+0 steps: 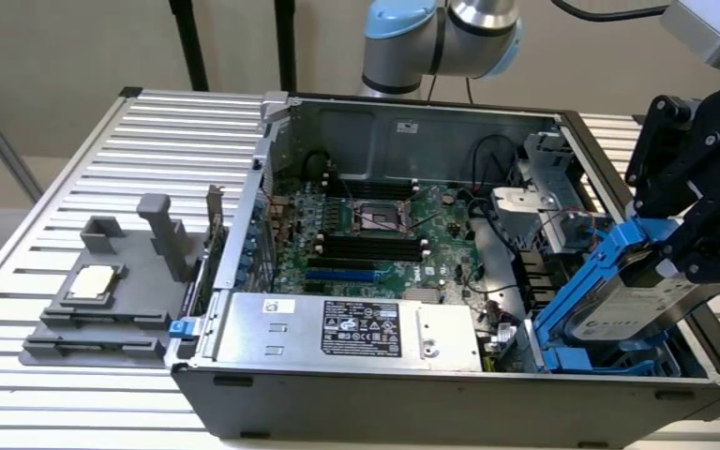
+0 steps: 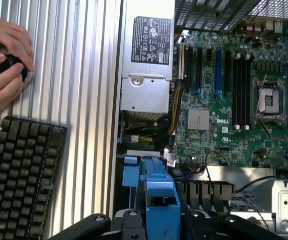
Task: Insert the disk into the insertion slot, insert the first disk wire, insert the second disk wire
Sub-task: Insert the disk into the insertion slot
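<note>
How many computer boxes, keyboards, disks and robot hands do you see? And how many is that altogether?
computer box, lying open: 1
keyboard: 1
disk in its blue frame: 1
robot's hand, gripping the disk: 1
Total: 4

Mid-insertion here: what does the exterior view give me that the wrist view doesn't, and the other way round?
Exterior view: the hand gripping the disk, tilted over the insertion slot, plus a grey fixture on the table. Wrist view: a keyboard and a person's hands. Both: the power supply, the motherboard and the disk's blue carrier.
</note>
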Tool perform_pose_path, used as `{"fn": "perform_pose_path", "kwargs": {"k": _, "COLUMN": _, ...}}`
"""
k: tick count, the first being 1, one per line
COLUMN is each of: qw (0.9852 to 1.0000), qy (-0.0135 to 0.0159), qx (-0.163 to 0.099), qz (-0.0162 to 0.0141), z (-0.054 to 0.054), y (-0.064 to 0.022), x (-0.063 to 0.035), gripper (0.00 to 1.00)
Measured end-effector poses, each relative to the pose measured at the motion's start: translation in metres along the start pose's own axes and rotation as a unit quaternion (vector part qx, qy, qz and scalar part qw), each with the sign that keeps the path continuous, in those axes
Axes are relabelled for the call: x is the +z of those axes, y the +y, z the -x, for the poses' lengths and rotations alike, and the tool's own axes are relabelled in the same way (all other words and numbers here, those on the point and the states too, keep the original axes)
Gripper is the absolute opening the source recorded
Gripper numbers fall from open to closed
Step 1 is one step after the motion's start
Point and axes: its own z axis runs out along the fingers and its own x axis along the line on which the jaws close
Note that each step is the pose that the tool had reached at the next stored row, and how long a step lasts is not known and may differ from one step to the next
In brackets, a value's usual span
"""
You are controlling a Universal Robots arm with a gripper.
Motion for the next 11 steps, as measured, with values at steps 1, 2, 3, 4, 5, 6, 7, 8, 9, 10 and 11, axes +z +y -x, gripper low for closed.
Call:
{"fn": "perform_pose_path", "kwargs": {"k": 1, "qw": 1.0, "qy": 0.0, "qx": 0.0, "qz": 0.0, "z": 0.0, "y": 0.0, "x": 0.0002, "gripper": 0.33}}
{"fn": "perform_pose_path", "kwargs": {"k": 2, "qw": 1.0, "qy": 0.0, "qx": 0.0, "qz": 0.0, "z": 0.0, "y": 0.0, "x": 0.0004, "gripper": 0.33}}
{"fn": "perform_pose_path", "kwargs": {"k": 3, "qw": 1.0, "qy": -0.0001, "qx": 0.0, "qz": -0.0001, "z": 0.0, "y": -0.0001, "x": 0.0007, "gripper": 0.33}}
{"fn": "perform_pose_path", "kwargs": {"k": 4, "qw": 1.0, "qy": -0.0002, "qx": 0.0, "qz": -0.0001, "z": 0.0001, "y": -0.0001, "x": 0.001, "gripper": 0.33}}
{"fn": "perform_pose_path", "kwargs": {"k": 5, "qw": 1.0, "qy": -0.0002, "qx": 0.0, "qz": -0.0001, "z": 0.0003, "y": -0.0001, "x": 0.0011, "gripper": 0.33}}
{"fn": "perform_pose_path", "kwargs": {"k": 6, "qw": 1.0, "qy": 0.0, "qx": 0.0, "qz": -0.0001, "z": 0.0005, "y": -0.0001, "x": 0.0012, "gripper": 0.33}}
{"fn": "perform_pose_path", "kwargs": {"k": 7, "qw": 1.0, "qy": 0.0, "qx": 0.0, "qz": -0.0001, "z": 0.0008, "y": -0.0001, "x": 0.0013, "gripper": 0.33}}
{"fn": "perform_pose_path", "kwargs": {"k": 8, "qw": 1.0, "qy": -0.0001, "qx": 0.0, "qz": -0.0001, "z": 0.0011, "y": -0.0002, "x": 0.0015, "gripper": 0.33}}
{"fn": "perform_pose_path", "kwargs": {"k": 9, "qw": 1.0, "qy": -0.0001, "qx": 0.0, "qz": -0.0001, "z": 0.0016, "y": -0.0002, "x": 0.0015, "gripper": 0.33}}
{"fn": "perform_pose_path", "kwargs": {"k": 10, "qw": 1.0, "qy": 0.0, "qx": 0.0, "qz": -0.0001, "z": 0.0021, "y": -0.0002, "x": 0.0016, "gripper": 0.33}}
{"fn": "perform_pose_path", "kwargs": {"k": 11, "qw": 1.0, "qy": 0.0, "qx": 0.0, "qz": -0.0001, "z": 0.0024, "y": -0.0002, "x": 0.0016, "gripper": 0.33}}
